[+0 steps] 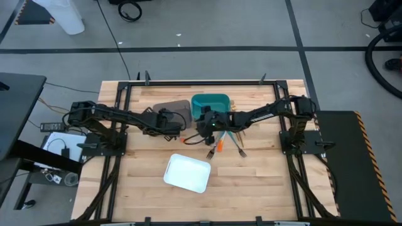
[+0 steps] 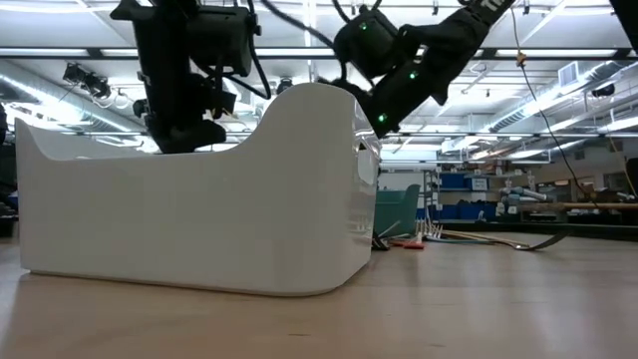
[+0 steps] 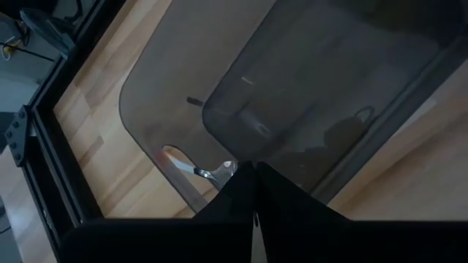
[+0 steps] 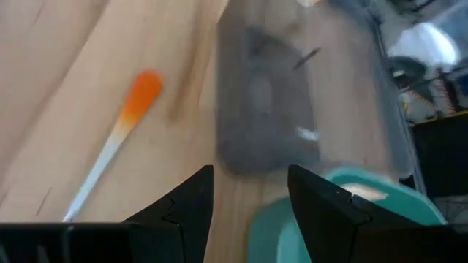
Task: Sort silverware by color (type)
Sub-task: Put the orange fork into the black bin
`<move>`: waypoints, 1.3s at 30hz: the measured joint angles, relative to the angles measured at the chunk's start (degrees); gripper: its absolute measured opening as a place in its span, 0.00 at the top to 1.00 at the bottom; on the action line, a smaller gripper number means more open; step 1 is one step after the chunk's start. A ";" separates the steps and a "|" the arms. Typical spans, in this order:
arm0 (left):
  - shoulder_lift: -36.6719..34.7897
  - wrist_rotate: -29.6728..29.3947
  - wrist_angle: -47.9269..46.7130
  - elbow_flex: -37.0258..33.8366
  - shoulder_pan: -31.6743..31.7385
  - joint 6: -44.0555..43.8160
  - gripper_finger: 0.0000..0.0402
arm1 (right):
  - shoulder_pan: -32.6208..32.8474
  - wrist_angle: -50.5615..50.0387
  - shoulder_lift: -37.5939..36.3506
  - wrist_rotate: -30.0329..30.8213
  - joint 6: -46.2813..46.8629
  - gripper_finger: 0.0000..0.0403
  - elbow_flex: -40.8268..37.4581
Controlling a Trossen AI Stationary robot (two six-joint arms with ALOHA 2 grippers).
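Several slim pieces of silverware (image 1: pixel 223 145) lie flat on the wood between the teal bin (image 1: pixel 210 103) and the white tray (image 1: pixel 187 172), one with an orange handle (image 4: pixel 139 95); they also show low on the table as silverware (image 2: pixel 419 239). My right gripper (image 4: pixel 248 193) hangs open above the table near the grey bin (image 4: pixel 270 109), touching nothing. My left gripper (image 3: pixel 252 186) is shut above the grey bin (image 3: pixel 307 88), and a slim metal piece (image 3: pixel 208 172) sticks out from its fingertips. My left gripper pinches a slim piece of silverware between its two fingers at the end nearest the fingertips (image 3: pixel 223 172). The piece juts out sideways, its pale reddish far end (image 3: pixel 172 155) over the grey bin's rim. It is lifted clear. The fingers hide the contact itself.
The grey bin (image 1: pixel 173 110) and the teal bin stand side by side at the table's far middle. The white tray (image 2: pixel 199 209) sits near the front and fills the low view's foreground. Bare wood lies to the left and right of the tray.
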 joint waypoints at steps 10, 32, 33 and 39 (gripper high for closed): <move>0.00 0.24 3.69 0.50 1.35 3.55 0.97 | -4.02 -2.41 2.03 -7.89 -0.15 0.54 3.16; 0.00 1.50 14.61 0.52 0.23 16.71 0.96 | -6.53 3.46 6.16 -11.80 -2.28 0.54 3.96; 0.00 1.59 14.81 0.52 -0.12 18.45 0.96 | -6.64 3.46 6.16 -11.80 -2.16 0.54 3.96; 0.07 2.30 15.25 0.52 0.42 21.88 0.97 | -6.59 3.58 6.16 -13.01 -2.21 0.54 3.96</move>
